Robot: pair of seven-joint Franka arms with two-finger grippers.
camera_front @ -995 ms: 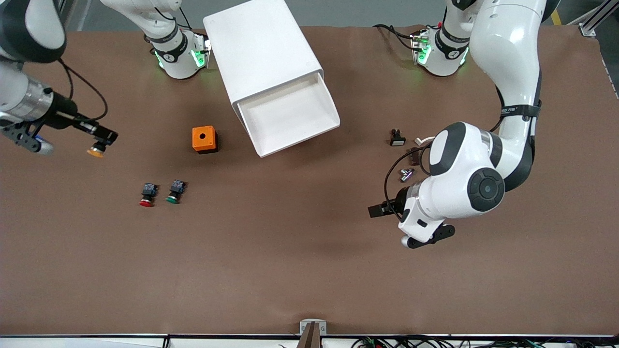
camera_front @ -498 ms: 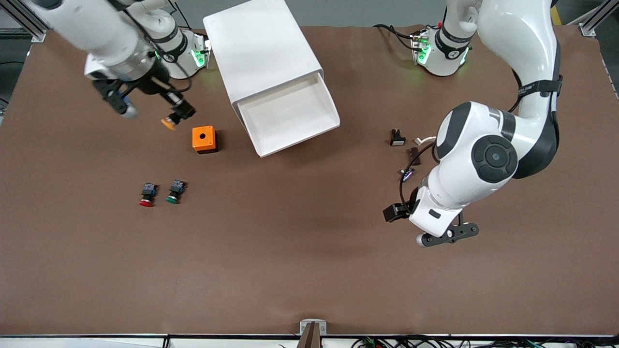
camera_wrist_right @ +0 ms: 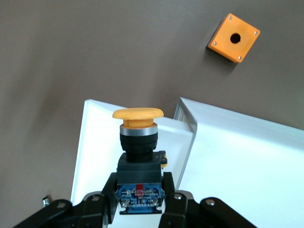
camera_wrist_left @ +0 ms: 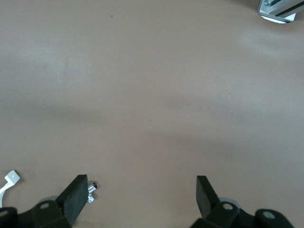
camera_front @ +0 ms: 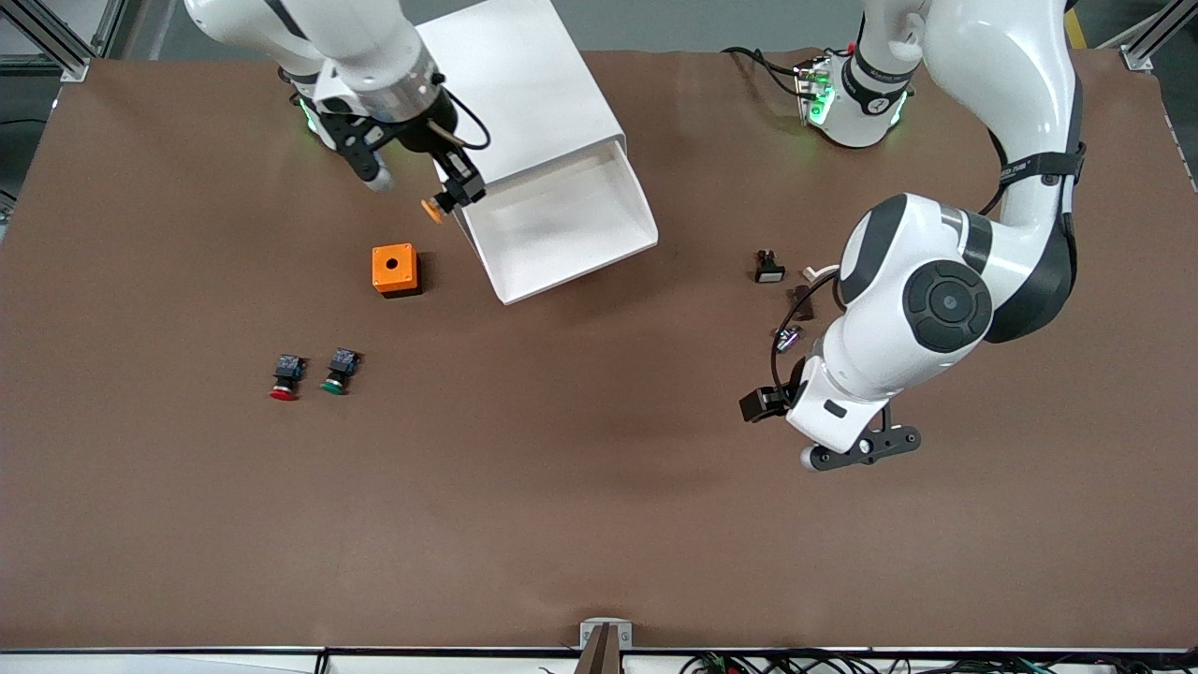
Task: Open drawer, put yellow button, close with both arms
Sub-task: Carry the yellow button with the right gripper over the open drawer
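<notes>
Now the right gripper [camera_front: 459, 194] is up in the air, over the edge of the open drawer [camera_front: 562, 225]. Its fingers pinch the black body of the yellow button [camera_front: 432, 209], and the yellow cap sticks out past the fingertips. The drawer is pulled out of the front of the white cabinet [camera_front: 505, 94]. An orange box [camera_front: 394, 270] sits on the brown table [camera_front: 562, 487], nearer to the front camera than the cabinet. A red button [camera_front: 284, 376] and a green button [camera_front: 339, 370] lie side by side, nearer still. The left gripper [camera_front: 856, 449] waits over bare table toward the left arm's end, its fingers [camera_wrist_left: 73, 202] spread wide and holding nothing.
</notes>
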